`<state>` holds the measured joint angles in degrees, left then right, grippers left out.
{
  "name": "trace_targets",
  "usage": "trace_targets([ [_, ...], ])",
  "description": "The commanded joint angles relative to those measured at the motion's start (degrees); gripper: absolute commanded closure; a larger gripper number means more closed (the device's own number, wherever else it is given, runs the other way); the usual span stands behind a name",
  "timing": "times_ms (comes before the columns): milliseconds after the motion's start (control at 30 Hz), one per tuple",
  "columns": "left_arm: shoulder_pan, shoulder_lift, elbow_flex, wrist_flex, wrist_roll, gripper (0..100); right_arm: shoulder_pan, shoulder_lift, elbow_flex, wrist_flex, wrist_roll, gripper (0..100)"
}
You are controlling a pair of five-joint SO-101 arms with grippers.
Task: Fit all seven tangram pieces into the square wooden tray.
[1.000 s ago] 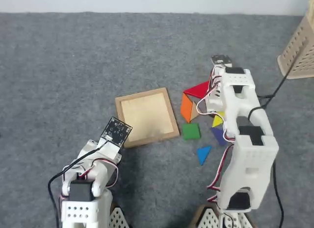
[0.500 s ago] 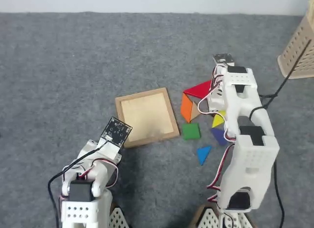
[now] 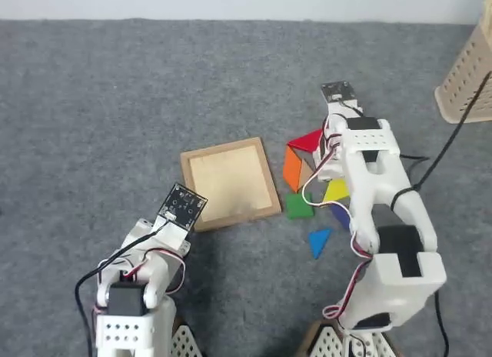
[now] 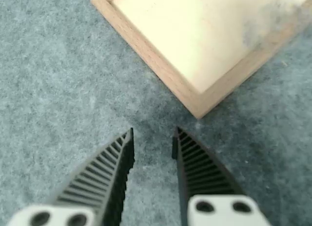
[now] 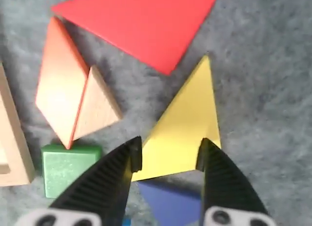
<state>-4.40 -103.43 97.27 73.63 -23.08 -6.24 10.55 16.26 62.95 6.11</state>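
Right end effector (image 5: 169,147) shifted toward tray (image 3: 221,147), parted over yellow triangle (image 5: 187,114)

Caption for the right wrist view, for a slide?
Open right gripper over the yellow triangle, with the red triangle, orange piece and green square nearby.

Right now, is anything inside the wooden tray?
No pieces: the wooden tray shows bare wood inside. From above, the left arm covers one corner, so that bit is hidden.

White blocky left arm (image 3: 142,288) and right arm (image 3: 380,180) carry black servos (image 3: 400,240) and red-white-black cables (image 3: 307,189); left claw (image 4: 153,133) and right claw (image 5: 170,143) are ridged black.
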Motion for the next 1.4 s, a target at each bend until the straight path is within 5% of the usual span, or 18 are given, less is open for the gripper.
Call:
trace_targets([
  [0, -0.18, -1.23, -0.75, 0.0, 0.44, 88, -0.4, -4.26, 0.0, -0.48, -0.53, 82.5],
  [200, -0.18, -1.23, -0.75, 0.0, 0.44, 88, -2.15, -7.52, 3.6, 4.88, -1.67, 70.9],
  [733, -0.26, -1.23, -0.75, 0.0, 0.44, 88, 0.66, 8.48, -0.44, -0.92, -6.07, 71.1],
  [933, -0.26, -1.23, -0.75, 0.0, 0.44, 88, 0.48, 8.48, -1.23, -1.1, -5.98, 77.6],
  [1367, -0.26, -1.23, -0.75, 0.0, 0.44, 88, 0.66, -0.92, -8.44, 6.29, -2.55, 69.0],
])
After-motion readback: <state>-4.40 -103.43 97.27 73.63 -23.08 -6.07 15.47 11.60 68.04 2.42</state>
